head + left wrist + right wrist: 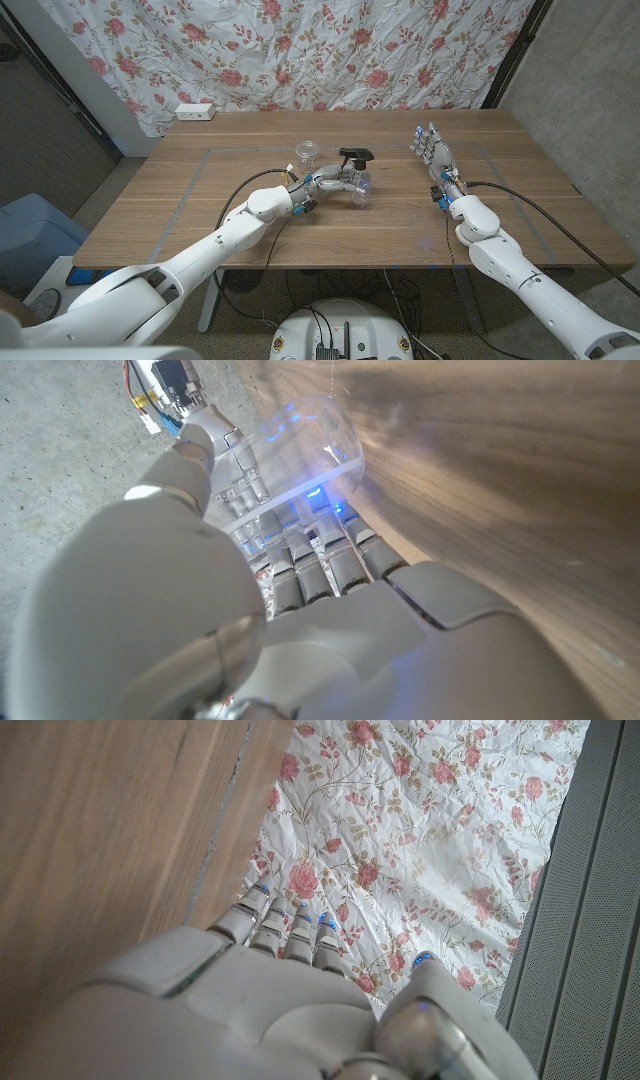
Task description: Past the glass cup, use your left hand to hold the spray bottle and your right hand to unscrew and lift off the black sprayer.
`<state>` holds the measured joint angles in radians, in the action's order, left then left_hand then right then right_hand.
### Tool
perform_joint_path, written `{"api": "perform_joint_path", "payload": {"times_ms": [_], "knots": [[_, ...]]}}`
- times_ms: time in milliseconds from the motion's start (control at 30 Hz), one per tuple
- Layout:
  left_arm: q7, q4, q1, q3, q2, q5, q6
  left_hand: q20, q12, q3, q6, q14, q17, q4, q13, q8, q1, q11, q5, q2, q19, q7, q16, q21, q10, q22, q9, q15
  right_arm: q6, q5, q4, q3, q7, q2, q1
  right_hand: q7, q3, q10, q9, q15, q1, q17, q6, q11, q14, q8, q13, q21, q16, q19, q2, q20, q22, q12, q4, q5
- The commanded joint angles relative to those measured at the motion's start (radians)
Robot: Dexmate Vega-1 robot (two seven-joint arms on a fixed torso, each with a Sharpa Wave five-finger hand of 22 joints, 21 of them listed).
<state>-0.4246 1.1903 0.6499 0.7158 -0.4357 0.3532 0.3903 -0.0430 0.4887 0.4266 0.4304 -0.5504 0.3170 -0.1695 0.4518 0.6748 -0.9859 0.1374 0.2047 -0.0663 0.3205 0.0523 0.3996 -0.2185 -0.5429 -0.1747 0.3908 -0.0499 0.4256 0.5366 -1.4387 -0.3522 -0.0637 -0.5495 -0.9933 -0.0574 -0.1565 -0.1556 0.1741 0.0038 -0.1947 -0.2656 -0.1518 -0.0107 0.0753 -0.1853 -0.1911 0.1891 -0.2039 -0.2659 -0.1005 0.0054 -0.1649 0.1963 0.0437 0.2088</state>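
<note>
A clear spray bottle [360, 188] with a black sprayer [355, 155] on top stands near the middle of the wooden table [520, 215]. My left hand [332, 182] grips its body from the left side. In the left wrist view my fingers [320, 560] wrap the clear bottle [300, 445]. A small glass cup [306, 152] stands just behind and to the left of that hand. My right hand [432, 152] is off to the right of the bottle, apart from it, fingers spread and holding nothing. The right wrist view has the right hand [270, 1010] with fingers extended.
A white power strip [195, 112] lies at the table's far left edge, in front of a floral curtain [330, 50]. Grey tape lines [200, 170] frame the work area. A blue bin [30, 235] stands on the floor to the left.
</note>
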Motion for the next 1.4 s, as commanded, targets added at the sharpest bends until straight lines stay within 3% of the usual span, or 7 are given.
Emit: {"api": "perform_joint_path", "payload": {"times_ms": [33,267,533,767,1100,1400], "knots": [[0.092,0.120,0.022,-0.005,-0.048,-0.060,-0.081,-0.036,0.009,-0.010,-0.002,-0.001,0.007,0.002,0.011,0.018,-0.054,0.015,0.003,0.072,0.006,0.001,0.008,-0.003,-0.027,-0.004,0.016,-0.142,-0.009,-0.041,-0.035,0.003,-0.007,-0.038,0.001,-0.001,-0.003,-0.005,0.003,0.001,0.008,-0.002,-0.011,0.000,0.007,-0.006,-0.002,0.001,-0.004,-0.006,-0.003,0.004,-0.004,0.003,-0.004,0.002],[0.125,0.158,0.035,-0.014,-0.058,-0.062,-0.101,-0.036,0.012,-0.019,0.000,0.001,0.014,0.001,0.020,0.029,-0.057,0.018,0.004,0.074,0.007,-0.001,0.012,-0.002,-0.026,-0.005,0.022,-0.142,0.000,-0.074,-0.060,0.005,-0.012,-0.057,-0.002,-0.002,-0.005,-0.005,0.003,0.002,0.007,0.000,-0.017,0.000,0.007,-0.008,-0.002,0.001,-0.004,-0.006,-0.002,0.004,-0.004,0.002,-0.007,0.001],[0.164,0.175,0.050,-0.023,-0.057,-0.063,-0.103,-0.038,0.017,-0.028,0.003,0.003,0.020,0.002,0.027,0.034,-0.057,0.020,0.004,0.076,0.008,-0.003,0.016,-0.001,-0.031,-0.005,0.019,-0.142,-0.024,-0.151,-0.140,0.019,-0.053,-0.117,-0.035,-0.002,-0.010,-0.004,0.004,0.002,0.000,0.004,-0.028,-0.001,0.006,-0.011,-0.002,0.001,-0.003,-0.006,-0.003,0.002,-0.004,0.002,-0.014,0.002],[0.186,0.182,0.059,-0.028,-0.056,-0.064,-0.105,-0.042,0.021,-0.031,0.010,0.001,0.017,0.004,0.032,0.039,-0.054,0.021,0.006,0.081,0.009,0.000,0.013,-0.001,-0.037,-0.005,0.017,-0.143,-0.076,-0.205,-0.230,0.041,-0.087,-0.176,-0.077,0.006,-0.026,-0.005,0.005,0.000,-0.027,0.011,-0.055,0.001,0.006,-0.019,-0.002,0.000,-0.003,-0.007,-0.009,0.002,-0.003,0.002,-0.036,0.002],[0.229,0.224,0.079,-0.032,-0.068,-0.083,-0.122,-0.043,0.024,-0.032,0.021,-0.002,0.009,0.008,0.038,0.046,-0.046,0.025,0.007,0.086,0.012,0.004,0.005,-0.001,-0.041,-0.005,0.013,-0.143,-0.143,-0.264,-0.325,0.064,-0.118,-0.230,-0.117,-0.008,-0.040,-0.008,0.006,0.003,-0.064,0.019,-0.048,0.005,0.006,-0.014,-0.003,0.000,-0.002,-0.009,0.001,0.006,-0.003,0.003,-0.072,-0.004],[0.259,0.248,0.084,-0.031,-0.076,-0.113,-0.127,-0.043,0.023,-0.034,0.019,-0.004,0.004,0.007,0.043,0.048,-0.044,0.027,0.009,0.089,0.012,0.004,0.001,0.000,-0.039,-0.005,0.010,-0.143,-0.219,-0.313,-0.430,0.090,-0.140,-0.280,-0.157,-0.006,-0.064,0.001,0.009,0.013,-0.118,0.027,-0.064,0.003,0.003,-0.020,-0.004,-0.001,-0.003,-0.009,0.007,0.019,-0.003,0.000,-0.123,-0.014]]}}
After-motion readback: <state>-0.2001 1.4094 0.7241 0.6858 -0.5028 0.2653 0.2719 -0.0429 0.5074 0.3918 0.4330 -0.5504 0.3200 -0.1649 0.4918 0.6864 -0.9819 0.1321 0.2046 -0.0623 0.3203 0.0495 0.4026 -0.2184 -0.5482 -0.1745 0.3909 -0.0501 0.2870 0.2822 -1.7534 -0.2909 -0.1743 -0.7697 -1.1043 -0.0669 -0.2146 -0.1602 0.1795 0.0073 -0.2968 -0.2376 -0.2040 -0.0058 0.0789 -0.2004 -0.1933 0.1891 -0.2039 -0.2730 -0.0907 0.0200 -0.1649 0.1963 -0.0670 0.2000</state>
